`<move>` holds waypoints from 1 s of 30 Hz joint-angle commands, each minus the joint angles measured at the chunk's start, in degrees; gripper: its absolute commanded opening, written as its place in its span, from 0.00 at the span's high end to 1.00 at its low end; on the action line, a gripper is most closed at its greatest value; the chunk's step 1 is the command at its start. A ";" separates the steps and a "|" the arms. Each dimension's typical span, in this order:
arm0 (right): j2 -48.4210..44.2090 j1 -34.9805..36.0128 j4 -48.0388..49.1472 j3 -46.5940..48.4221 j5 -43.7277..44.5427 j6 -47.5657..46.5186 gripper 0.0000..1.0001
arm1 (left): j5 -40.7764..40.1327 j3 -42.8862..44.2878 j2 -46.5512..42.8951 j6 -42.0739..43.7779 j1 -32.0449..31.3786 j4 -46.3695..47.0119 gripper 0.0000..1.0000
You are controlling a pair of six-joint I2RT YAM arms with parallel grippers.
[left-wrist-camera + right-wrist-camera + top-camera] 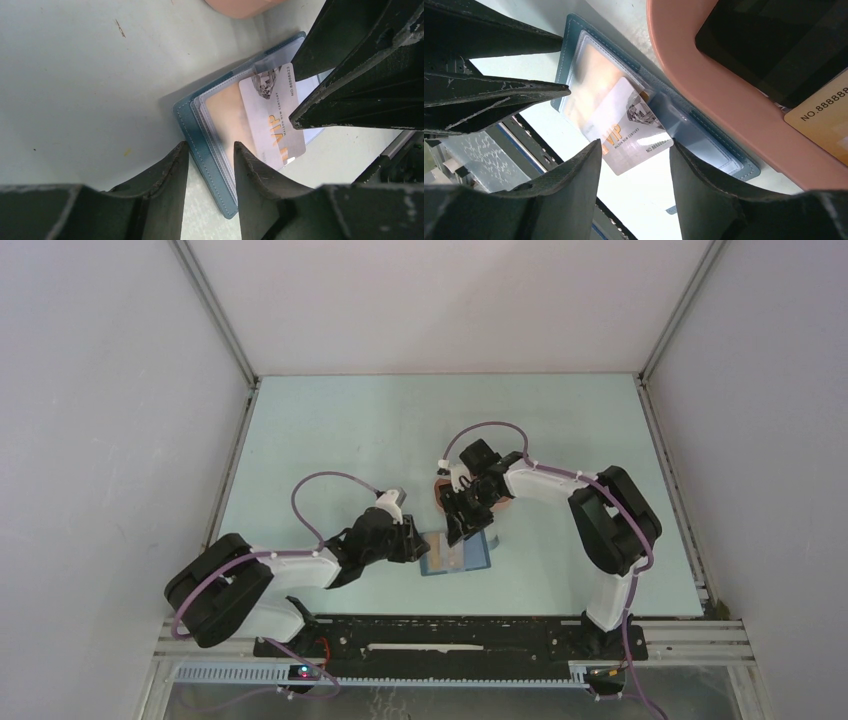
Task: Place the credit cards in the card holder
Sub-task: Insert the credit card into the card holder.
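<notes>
The card holder (472, 560) lies open and flat on the table, blue with clear sleeves (215, 125) (704, 135). A pale credit card printed "VIP" (272, 120) (629, 131) sits slanted across the open holder's sleeves. My right gripper (635, 144) (468, 523) hovers open just above that card, not touching it. My left gripper (210, 146) (415, 543) stands part open, straddling the holder's left edge with one finger over the sleeves. A black card (774, 45) and a gold card (824, 120) lie in the tray.
The salmon-pink oval tray (704, 85) (440, 495) (240, 6) sits right behind the holder, touching its far edge. Both grippers crowd the holder from opposite sides. White walls enclose the pale table (330, 440); a black rail (450, 635) runs along the near edge.
</notes>
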 commanded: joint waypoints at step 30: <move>-3.98 1.64 -3.33 1.82 0.12 -6.62 0.37 | 3.29 -2.69 -4.00 -3.50 -0.48 5.07 0.53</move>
